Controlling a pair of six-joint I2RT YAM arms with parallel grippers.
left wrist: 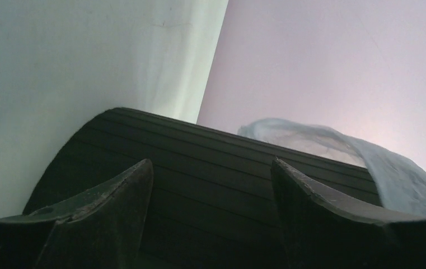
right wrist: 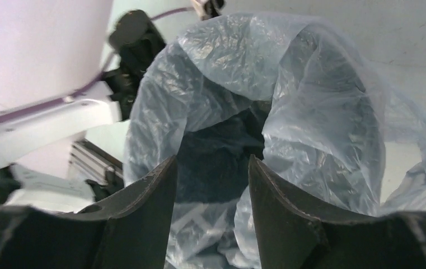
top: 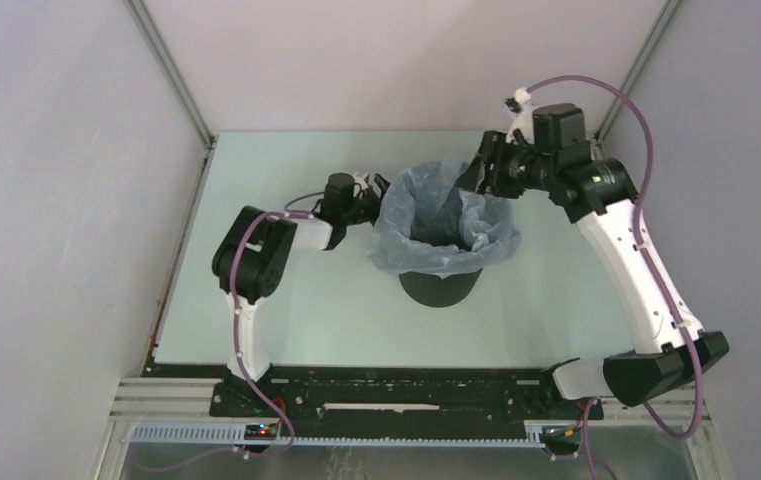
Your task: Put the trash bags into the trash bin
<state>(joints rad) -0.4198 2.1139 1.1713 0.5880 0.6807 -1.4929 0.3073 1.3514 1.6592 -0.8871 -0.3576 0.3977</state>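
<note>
The black trash bin [top: 440, 287] stands mid-table. The pale blue translucent trash bag [top: 408, 232] lines it, its wrinkled film folded out over the rim all round. My left gripper [top: 368, 198] is open and empty, low against the bin's left side. In the left wrist view its jaws [left wrist: 210, 163] stand wide apart facing the bin's dark lined wall [left wrist: 210, 145], with the bag's edge [left wrist: 401, 179] at the right. My right gripper [top: 480, 176] is open and empty above the far right rim. In the right wrist view it [right wrist: 211, 159] looks down into the bag's mouth [right wrist: 322, 112].
Grey walls enclose the pale green table [top: 286, 320] at the back and both sides. A black rail [top: 386, 385] carries the arm bases along the near edge. My left arm [right wrist: 59, 115] shows beyond the bag in the right wrist view.
</note>
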